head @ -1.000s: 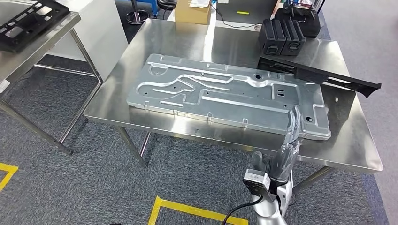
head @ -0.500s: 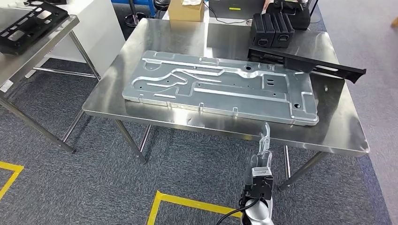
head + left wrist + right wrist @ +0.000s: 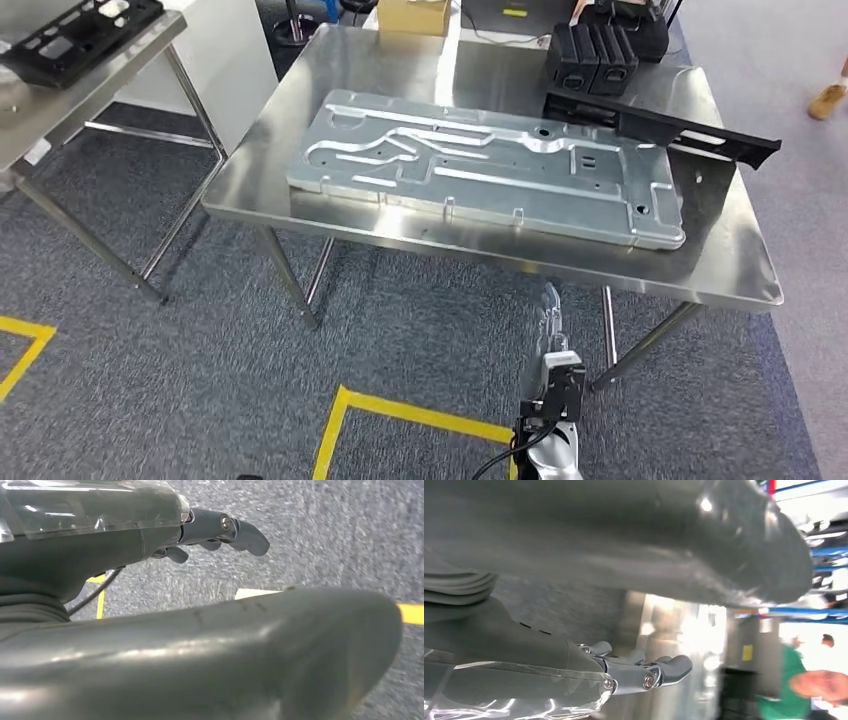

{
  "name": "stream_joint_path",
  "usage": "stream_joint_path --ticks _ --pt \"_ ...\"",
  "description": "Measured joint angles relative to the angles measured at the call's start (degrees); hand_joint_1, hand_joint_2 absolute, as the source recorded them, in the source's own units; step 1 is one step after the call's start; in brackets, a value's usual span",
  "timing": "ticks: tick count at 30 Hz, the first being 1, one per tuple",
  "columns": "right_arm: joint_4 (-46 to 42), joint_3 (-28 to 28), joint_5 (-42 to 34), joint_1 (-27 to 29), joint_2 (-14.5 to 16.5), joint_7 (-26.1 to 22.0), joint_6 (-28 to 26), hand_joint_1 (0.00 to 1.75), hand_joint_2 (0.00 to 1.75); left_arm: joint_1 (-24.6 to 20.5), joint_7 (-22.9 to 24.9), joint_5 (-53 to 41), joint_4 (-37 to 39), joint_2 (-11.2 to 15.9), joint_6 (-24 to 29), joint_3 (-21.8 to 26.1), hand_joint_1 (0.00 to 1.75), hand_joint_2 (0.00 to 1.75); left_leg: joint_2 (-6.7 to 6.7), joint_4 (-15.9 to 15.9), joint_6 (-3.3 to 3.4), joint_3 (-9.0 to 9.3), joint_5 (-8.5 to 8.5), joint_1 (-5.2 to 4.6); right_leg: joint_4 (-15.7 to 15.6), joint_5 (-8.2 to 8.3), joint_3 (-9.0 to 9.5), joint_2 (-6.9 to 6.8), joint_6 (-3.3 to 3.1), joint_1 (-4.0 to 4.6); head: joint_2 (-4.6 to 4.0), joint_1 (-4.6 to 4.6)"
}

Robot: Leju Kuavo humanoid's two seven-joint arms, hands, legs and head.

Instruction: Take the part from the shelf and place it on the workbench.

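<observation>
**Stamped panel flat on the worktop, right hand hanging below its near edge**

The large stamped sheet-metal panel (image 3: pixel 487 170) lies flat on the steel worktop (image 3: pixel 740 275), stretched along its length and reaching close to the near edge. Nothing grips it.

The right hand (image 3: pixel 551 312) hangs below the worktop's near edge, over the grey carpet (image 3: pixel 150 400), apart from the panel. Its arm rises from the bottom of the head view and the fingers (image 3: pixel 549 300) point up toward the worktop's underside. In the right wrist view the right hand (image 3: pixel 574 675) has its fingers (image 3: pixel 664 670) stretched out nearly straight, slightly apart, with nothing between them.

In the left wrist view the left hand (image 3: pixel 150 535) points over the carpet and a strip of yellow floor tape (image 3: pixel 410 612). Its fingers (image 3: pixel 235 530) are extended with a slight curl and hold nothing.

Beyond the panel on the worktop, a long black plastic rail (image 3: pixel 665 125) lies aslant, its end overhanging the worktop's right side. Behind it stands a black ribbed case (image 3: pixel 587 55). A cardboard box (image 3: pixel 413 15) sits at the worktop's far edge. Left of the worktop, on a separate steel table (image 3: pixel 110 70), rests a black plastic frame (image 3: pixel 75 38).
</observation>
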Motion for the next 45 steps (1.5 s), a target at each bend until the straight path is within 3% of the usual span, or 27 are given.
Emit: stream_joint_path --ticks 1,2,3,4,7,9,12,14,16,17,18,19,21,23,24,26,28,30,32,33,34,37,39,42,43,45 --pt "1.49 -0.76 -0.62 -0.33 -0.11 0.02 0.48 0.00 0.00 0.01 0.03 -0.05 0.00 0.01 0.00 0.00 0.00 0.00 0.02 0.06 0.08 -0.72 0.51 -0.10 3.84 -2.17 -1.19 0.01 0.13 -0.04 0.00 0.02" --pt "3.11 -1.51 -1.20 -0.62 -0.26 0.02 0.93 0.00 0.00 0.02 0.10 -0.13 0.00 0.01 0.00 -0.01 0.00 0.00 0.02 0.14 0.09 -1.38 0.95 -0.21 6.58 -3.21 -1.77 0.00 0.21 -0.06 0.00 0.02" --pt "4.84 -2.32 -1.73 -0.93 -0.40 -0.02 1.40 0.00 0.00 0.04 0.18 -0.21 0.00 0.01 0.00 -0.01 0.00 0.00 0.02 0.28 0.07 -2.03 1.35 -0.31 7.60 -3.20 -1.43 0.00 0.20 -0.06 0.00 0.01" --pt "6.51 -3.18 -2.14 -1.23 -0.54 -0.11 1.83 0.00 0.00 0.05 0.25 -0.29 0.00 0.00 0.00 -0.02 0.00 0.00 0.02 0.47 0.02 -2.59 1.65 -0.39 6.03 -2.14 0.21 0.00 0.07 -0.04 0.00 0.02" --pt "10.68 -5.63 -2.72 -2.50 -0.80 -0.59 2.85 0.00 0.00 0.03 0.33 -0.38 0.00 -0.06 0.01 -0.04 0.00 0.00 0.03 1.16 -0.42 -3.75 2.29 -0.59 -5.81 1.01 8.37 -0.05 -0.92 0.30 0.01 -0.02" --pt "12.96 -6.95 -2.82 -3.40 -0.89 -0.87 3.22 0.00 0.00 -0.05 0.33 -0.39 0.00 -0.09 0.03 -0.04 0.00 0.00 0.11 1.42 -1.02 -4.08 2.76 -0.65 -9.37 1.29 10.30 -0.08 -1.48 0.68 0.01 0.03" --pt "15.72 -8.41 -2.84 -4.09 -0.99 -1.01 3.23 0.00 0.00 -0.07 0.32 -0.41 0.00 -0.01 0.07 -0.04 0.00 0.00 0.06 1.94 -1.99 -4.61 2.64 -0.65 -9.92 2.34 9.71 -0.20 -2.42 0.44 0.00 0.16" --pt "17.20 -9.00 -2.83 -4.55 -1.00 -1.02 3.19 0.00 0.00 -0.01 0.33 -0.44 0.00 0.09 0.05 -0.04 0.00 0.00 -0.08 5.97 -2.56 -6.27 -1.03 -0.50 -10.28 3.40 8.86 -0.32 -3.13 0.09 0.00 -0.11" --pt "18.51 -9.55 -2.84 -4.83 -1.03 -0.99 3.15 0.00 0.00 -0.02 0.33 -0.46 0.00 0.11 0.02 -0.04 0.00 0.00 -0.12 13.47 -3.14 -8.75 -6.06 -0.20 -10.17 4.23 7.62 -0.35 -3.34 0.14 0.01 -0.42" --pt "19.13 -9.81 -2.84 -4.88 -1.07 -0.97 3.14 0.00 0.00 -0.03 0.32 -0.47 0.00 0.10 -0.01 -0.04 0.00 0.00 -0.11 16.59 -3.38 -9.46 -7.38 -0.06 -10.03 4.61 7.00 -0.37 -3.28 0.16 0.01 -0.44" --pt "19.73 -10.06 -2.86 -4.93 -1.11 -0.93 3.15 0.00 0.00 -0.03 0.32 -0.47 0.00 0.10 -0.02 -0.04 0.00 0.00 -0.11 17.85 -3.54 -9.23 -7.46 0.06 -9.83 4.94 6.37 -0.39 -3.19 0.17 0.01 -0.44" --pt "20.31 -10.28 -2.90 -5.01 -1.16 -0.89 3.17 0.00 0.00 -0.03 0.32 -0.46 0.00 0.11 -0.02 -0.04 0.00 0.00 -0.11 16.92 -3.61 -7.90 -6.53 0.14 -9.57 5.24 5.76 -0.39 -3.06 0.16 0.01 -0.45" --pt "21.44 -10.70 -3.00 -5.27 -1.23 -0.80 3.23 0.00 0.00 -0.12 0.32 -0.44 0.00 0.16 -0.02 -0.04 0.00 0.00 -0.11 9.22 -3.42 -2.50 -4.01 0.22 -9.01 5.72 4.76 -0.34 -2.73 0.13 0.01 -0.46" --pt "22.74 -11.21 -3.08 -5.73 -1.37 -0.76 3.23 0.00 0.00 -0.29 0.32 -0.43 0.00 0.22 -0.02 -0.04 0.00 0.00 -0.17 2.38 -2.81 1.81 -3.19 0.00 -8.68 6.22 4.24 -0.30 -2.15 0.22 0.00 -0.43" --pt "23.52 -11.47 -3.12 -6.01 -1.44 -0.73 3.19 0.00 0.00 -0.36 0.32 -0.43 0.00 0.24 -0.02 -0.04 0.00 0.00 -0.20 1.03 -2.47 2.45 -3.36 -0.15 -8.62 6.50 4.13 -0.30 -1.79 0.25 0.00 -0.45" --pt "25.28 -12.04 -3.21 -6.51 -1.68 -0.56 2.99 0.00 0.00 -0.39 0.34 -0.42 0.01 0.24 -0.01 -0.04 0.00 0.00 -0.19 0.71 -1.66 2.08 -2.82 -0.20 -8.53 7.05 4.00 -0.31 -1.01 0.29 0.00 -0.45" --pt "27.18 -12.73 -3.34 -6.89 -2.22 -0.16 2.68 0.00 0.00 -0.43 0.37 -0.42 0.02 0.23 -0.01 -0.03 0.00 0.00 -0.02 0.23 -0.58 1.54 -1.89 0.01 -6.64 5.57 3.00 -0.20 -0.39 0.28 0.00 -0.32" --pt "29.09 -13.48 -3.52 -7.15 -2.87 0.22 2.28 0.00 0.00 -0.48 0.38 -0.43 0.02 0.25 -0.02 -0.02 0.00 0.00 0.11 0.05 0.18 0.60 -0.82 0.03 -1.08 0.81 0.77 -0.06 -0.03 0.20 0.00 -0.11" --pt "30.94 -14.26 -3.76 -7.24 -3.39 0.63 1.99 0.00 0.00 -0.43 0.38 -0.44 0.02 0.28 -0.02 -0.01 0.00 0.00 0.10 0.27 0.31 -0.70 0.03 -0.13 5.59 -3.26 -1.22 -0.03 0.17 0.15 0.01 -0.01" --pt "31.84 -14.70 -3.91 -7.26 -3.62 0.89 1.91 0.00 0.00 -0.40 0.38 -0.44 0.02 0.28 -0.02 -0.01 0.00 0.00 0.09 0.46 0.29 -1.34 0.35 -0.21 7.10 -3.64 -1.22 -0.03 0.20 0.15 0.01 -0.01" --pt "32.73 -15.18 -4.06 -7.28 -3.85 1.21 1.85 0.00 0.00 -0.36 0.38 -0.44 0.02 0.29 -0.03 0.00 0.00 0.00 0.09 0.70 0.22 -1.93 0.61 -0.28 6.50 -2.94 -0.13 -0.04 0.14 0.15 0.01 -0.02" --pt "35.02 -16.70 -4.53 -7.66 -4.58 2.38 1.52 0.00 0.00 -0.35 0.34 -0.45 0.02 0.29 -0.14 0.00 0.00 0.00 0.10 1.54 -0.15 -3.17 1.08 -0.42 -4.61 0.61 7.61 -0.04 -0.50 0.33 0.01 -0.04" --pt "36.41 -17.78 -4.89 -7.96 -5.05 3.15 1.10 0.00 0.00 -0.37 0.31 -0.46 0.02 0.30 -0.19 0.00 0.00 0.00 0.12 1.86 -0.70 -3.55 1.46 -0.49 -8.90 1.27 10.04 -0.03 -0.94 0.66 0.01 -0.03" --pt "38.25 -19.20 -5.34 -8.09 -5.58 4.14 0.75 0.00 0.00 -0.32 0.29 -0.47 0.02 0.38 -0.20 0.00 0.00 0.00 0.05 2.02 -1.73 -4.05 1.86 -0.60 -9.55 2.04 9.50 -0.07 -1.81 0.56 0.00 0.05" --pt "38.73 -19.59 -5.49 -8.12 -5.71 4.49 0.62 0.00 0.00 -0.24 0.29 -0.48 0.02 0.43 -0.20 0.00 0.00 0.00 -0.01 2.85 -2.07 -4.52 0.93 -0.59 -9.72 2.51 9.15 -0.13 -2.26 0.37 0.00 -0.04" --pt "39.65 -20.36 -5.81 -8.07 -5.95 5.20 0.21 0.00 0.00 -0.09 0.20 -0.51 0.02 0.50 -0.21 0.00 0.00 0.00 -0.10 7.93 -2.72 -6.48 -3.42 -0.34 -9.92 3.45 8.20 -0.23 -2.91 0.14 0.01 -0.31"
